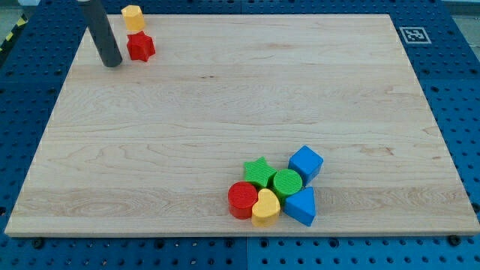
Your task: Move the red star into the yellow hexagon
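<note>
Item 1. Red star point(140, 47): near the view's top left corner of the board, just below the yellow hexagon point(133, 16). The two look to be touching or within a hair of it; which, I cannot tell. If there is a gap, the task is nearly finished and only a short nudge toward the view's top remains.

Item 2. My tip point(112, 63): end of a straight dark rod, matte and round, resting on the board just to the view's left of the red star and slightly below it, apart from it. There are no jaws to open or close; the rod holds nothing and can only push. From this side a push would send the star to the view's right, so the tip likely needs to come round beneath it.

Item 3. Board point(225, 112): pale wood, visible grain, smooth.

Item 4. Cluster at the view's bottom centre, slightly right of the middle, well apart: green star point(259, 172), green cylinder point(286, 182), red cylinder point(242, 199), yellow heart point(265, 206), blue cube point(306, 163), blue triangle point(301, 205). All appear to be glossy moulded plastic, packed close together.
</note>
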Motion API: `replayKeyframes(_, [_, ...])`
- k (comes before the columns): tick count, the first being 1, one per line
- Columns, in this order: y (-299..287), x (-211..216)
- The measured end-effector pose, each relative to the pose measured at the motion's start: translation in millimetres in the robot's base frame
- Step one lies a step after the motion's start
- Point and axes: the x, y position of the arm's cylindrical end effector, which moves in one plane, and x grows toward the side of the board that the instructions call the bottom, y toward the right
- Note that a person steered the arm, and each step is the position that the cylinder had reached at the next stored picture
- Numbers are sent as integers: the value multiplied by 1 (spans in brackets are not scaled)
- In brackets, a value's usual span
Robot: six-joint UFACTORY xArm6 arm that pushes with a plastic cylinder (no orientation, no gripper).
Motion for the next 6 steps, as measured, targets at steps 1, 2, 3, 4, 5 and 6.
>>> replayKeyframes(1, [39,9])
replayKeyframes(2, [59,-3])
replayKeyframes(3, [44,-25])
replayKeyframes(4, [14,-35])
replayKeyframes(5, [13,-36])
replayKeyframes(6, [13,-50])
